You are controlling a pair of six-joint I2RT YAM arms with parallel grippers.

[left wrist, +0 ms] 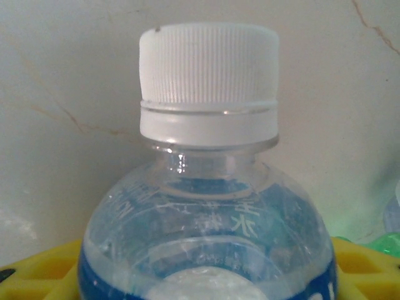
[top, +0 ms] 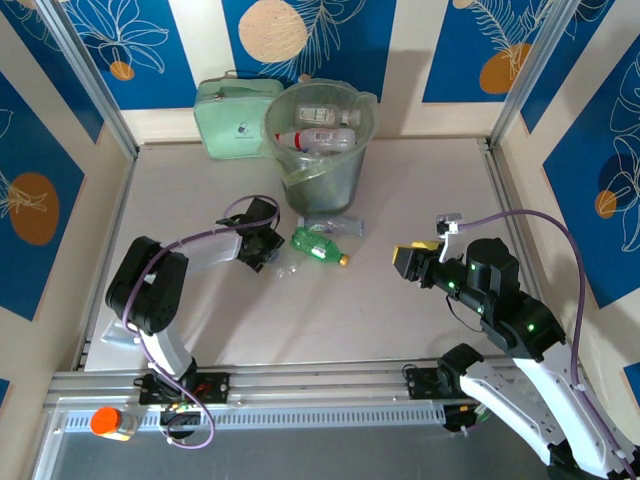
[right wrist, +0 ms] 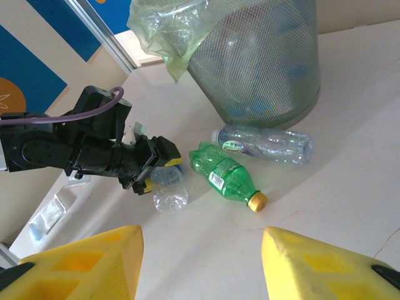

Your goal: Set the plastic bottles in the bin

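A small clear bottle (left wrist: 209, 206) with a white cap (left wrist: 209, 81) and blue label lies on the table, and my left gripper (left wrist: 206, 278) is closing on it, a yellow pad on each side. The top view shows that gripper (top: 268, 250) left of the bottle's clear base (top: 285, 268). Beside it lie a green bottle (top: 318, 245) with a yellow cap and a clear bottle (top: 335, 226) nearer the bin (top: 320, 150), which holds several bottles. My right gripper (right wrist: 200, 262) hovers open and empty, well right of the green bottle (right wrist: 225, 175).
A pale green zipped case (top: 235, 120) stands left of the bin at the back wall. A flat clear packet (right wrist: 44, 219) lies by the left arm's base. An orange-capped bottle (top: 110, 422) sits below the front rail at left. Metal frame posts stand at both sides.
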